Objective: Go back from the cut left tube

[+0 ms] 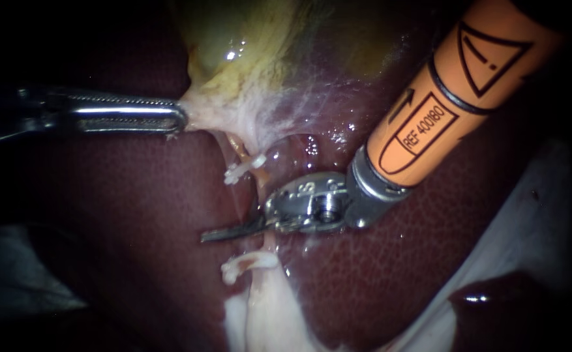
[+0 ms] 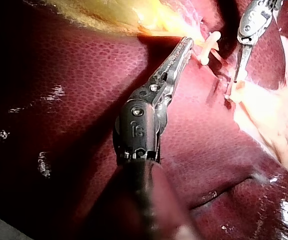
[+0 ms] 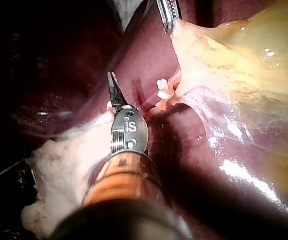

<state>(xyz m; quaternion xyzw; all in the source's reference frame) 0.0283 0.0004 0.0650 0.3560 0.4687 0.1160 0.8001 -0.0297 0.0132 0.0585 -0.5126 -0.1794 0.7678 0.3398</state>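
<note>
The left instrument (image 1: pixel 179 118) comes in over the liver's (image 1: pixel 135 215) upper left part. Its toothed jaws are closed on the pale neck of the gallbladder (image 1: pixel 246 45), which is drawn out toward them into a taut point.

The right instrument (image 1: pixel 212 234) reaches down from the upper right. Its thin dark blades lie together with nothing held between them, flat above the liver near its middle. They sit in the gap of the cut tube (image 1: pixel 233 151). The upper stump carries a white clip (image 1: pixel 243 169) just above the blades. The lower stump carries a second clip (image 1: pixel 250 262) just below them, where pale fatty tissue (image 1: pixel 266 313) runs to the liver's lower edge.

Both stumps are close to the blades, but I cannot tell whether either one touches them. Behind the blades, toward the liver's right edge, the dark red surface is bare and glistening. A white cloth (image 1: pixel 527 215) lies past that edge.

The orange sleeve (image 1: pixel 449 91) on the right shaft bears black printed marks: an arrow, a triangle and a framed label.
</note>
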